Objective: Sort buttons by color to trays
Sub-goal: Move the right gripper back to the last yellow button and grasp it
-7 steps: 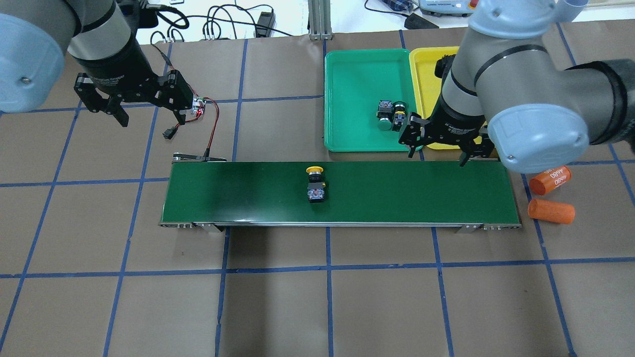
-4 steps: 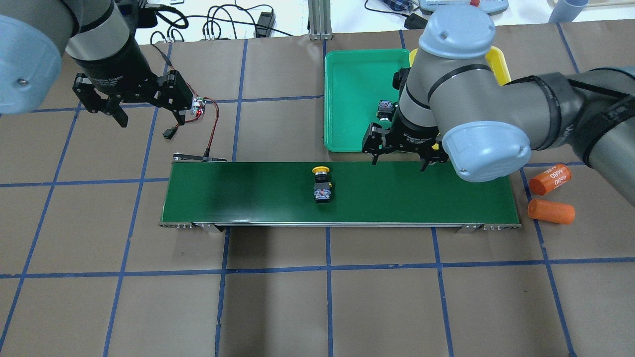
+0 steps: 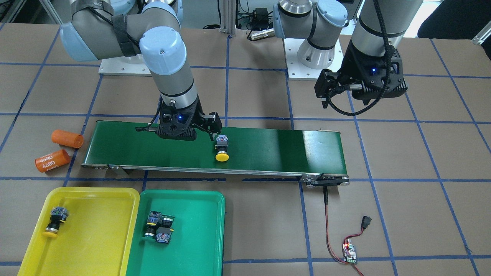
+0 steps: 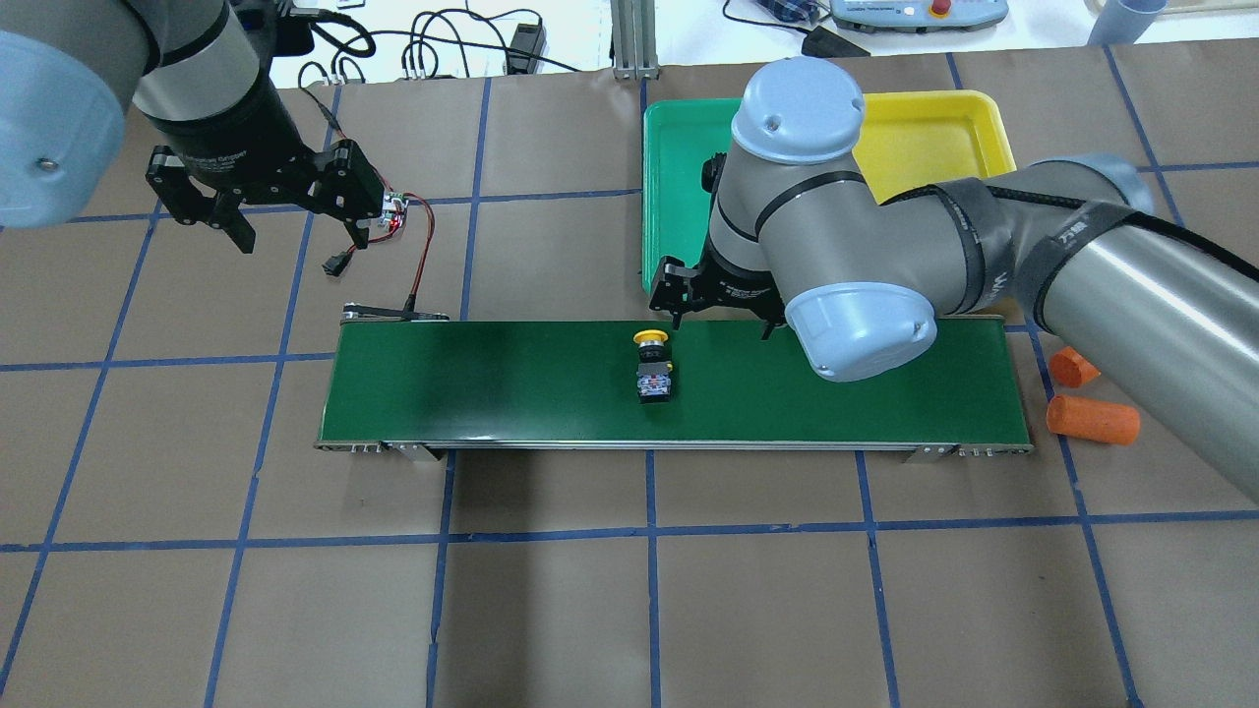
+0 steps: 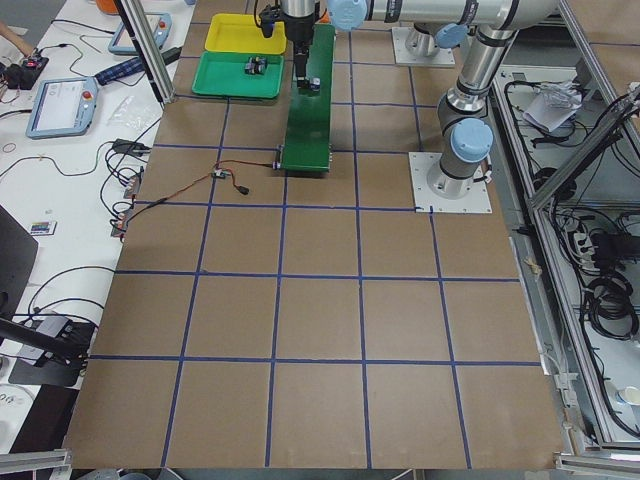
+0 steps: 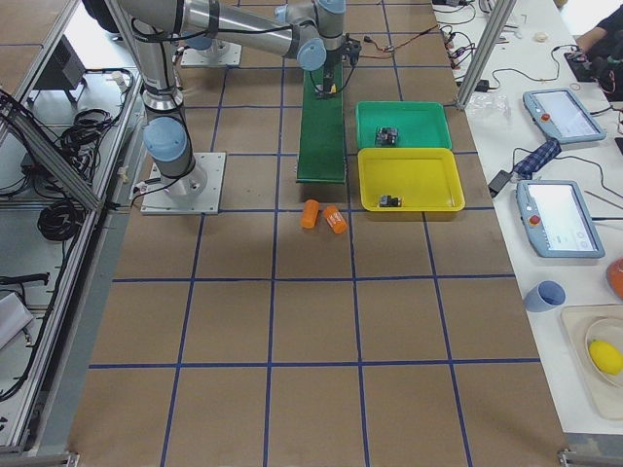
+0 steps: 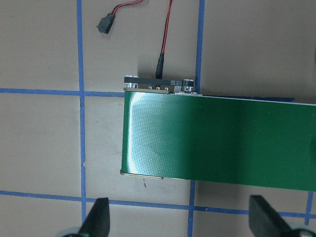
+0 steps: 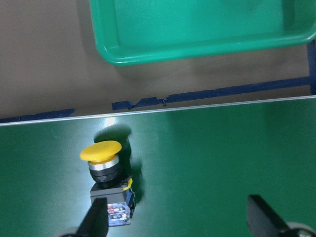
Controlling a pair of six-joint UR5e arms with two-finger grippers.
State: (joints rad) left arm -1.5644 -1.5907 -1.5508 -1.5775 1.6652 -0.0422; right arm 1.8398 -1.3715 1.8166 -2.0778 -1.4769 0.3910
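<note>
A yellow button [image 4: 652, 366] lies on its side on the dark-green conveyor belt [image 4: 492, 383], its cap toward the trays; it also shows in the front view [image 3: 221, 148] and the right wrist view [image 8: 106, 177]. My right gripper [image 4: 721, 323] is open and empty, hovering over the belt's far edge just right of this button. In the right wrist view the right gripper [image 8: 178, 222] has one fingertip [image 8: 96, 217] by the button's body. The green tray [image 3: 191, 245] holds two green buttons [image 3: 159, 228]. The yellow tray [image 3: 99, 230] holds one yellow button [image 3: 55, 220]. My left gripper [image 4: 300, 231] is open and empty, high over the table beyond the belt's left end.
Two orange cylinders [image 3: 51, 160] lie off the belt's right end. A small circuit board [image 3: 350, 253] with red wires lies beyond the belt's left end, on the tray side. In the overhead view my right arm hides the trays' buttons.
My right arm has swung left from over the trays to the belt's far edge beside the yellow button. The button has drifted a little to the right on the belt. My left arm has not moved.
</note>
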